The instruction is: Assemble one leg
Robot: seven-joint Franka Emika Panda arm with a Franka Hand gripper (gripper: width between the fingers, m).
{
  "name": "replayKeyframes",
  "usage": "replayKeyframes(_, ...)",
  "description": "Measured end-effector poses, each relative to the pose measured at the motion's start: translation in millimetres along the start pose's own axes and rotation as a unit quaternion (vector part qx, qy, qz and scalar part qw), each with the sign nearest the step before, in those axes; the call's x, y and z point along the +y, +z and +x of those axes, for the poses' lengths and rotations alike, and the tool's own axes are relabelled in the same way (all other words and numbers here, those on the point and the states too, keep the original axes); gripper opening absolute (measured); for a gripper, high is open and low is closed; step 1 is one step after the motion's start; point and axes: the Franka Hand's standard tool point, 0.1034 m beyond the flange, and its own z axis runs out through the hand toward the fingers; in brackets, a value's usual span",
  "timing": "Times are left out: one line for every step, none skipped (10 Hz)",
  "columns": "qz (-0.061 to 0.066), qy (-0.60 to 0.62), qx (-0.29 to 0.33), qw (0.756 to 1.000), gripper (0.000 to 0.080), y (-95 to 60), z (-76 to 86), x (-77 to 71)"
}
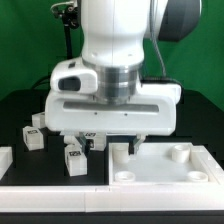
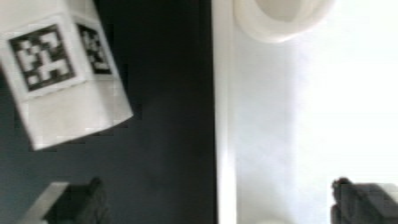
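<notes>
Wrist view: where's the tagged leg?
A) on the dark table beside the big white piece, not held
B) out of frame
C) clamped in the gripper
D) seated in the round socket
A: the leg sits on the dark table next to the big white piece, apart from both fingers of the open gripper; the visible part of the round socket holds nothing.

Observed tilted leg (image 2: 71, 75), tag facing camera, on dark table (image 2: 169, 150). Noted white panel (image 2: 302, 120) alongside, with round socket (image 2: 285, 15). Found gripper (image 2: 222, 205) spread wide, straddling panel's edge.
</notes>
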Motion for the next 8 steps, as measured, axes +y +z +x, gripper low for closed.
replayKeyframes(-0.002, -0.003, 0.000, 1.000, 0.0646, -3.1, 0.9, 0.3)
replayKeyframes(-0.002, -0.002, -0.001, 1.000, 0.0649, -0.4, 0.5, 0.2)
replayKeyframes(-0.002, -0.008, -0.001, 1.000, 0.0649, -0.2, 0.5, 0.5)
replayKeyframes(-0.002, -0.026, -0.003, 1.000, 0.0649, 1.7, -0.1, 4.7)
replayKeyframes(-0.003, -0.034, -0.008, 0.999, 0.0649, 7.1, -1.6, 16.8)
replayKeyframes(-0.005, -0.073, -0.009, 0.997, 0.0649, 6.5, -0.5, 31.0)
replayKeyframes(-0.006, -0.118, -0.007, 0.993, 0.0649, 5.4, 3.1, 45.4)
replayKeyframes(-0.004, -0.142, -0.010, 0.990, 0.0649, 6.4, 4.3, 52.5)
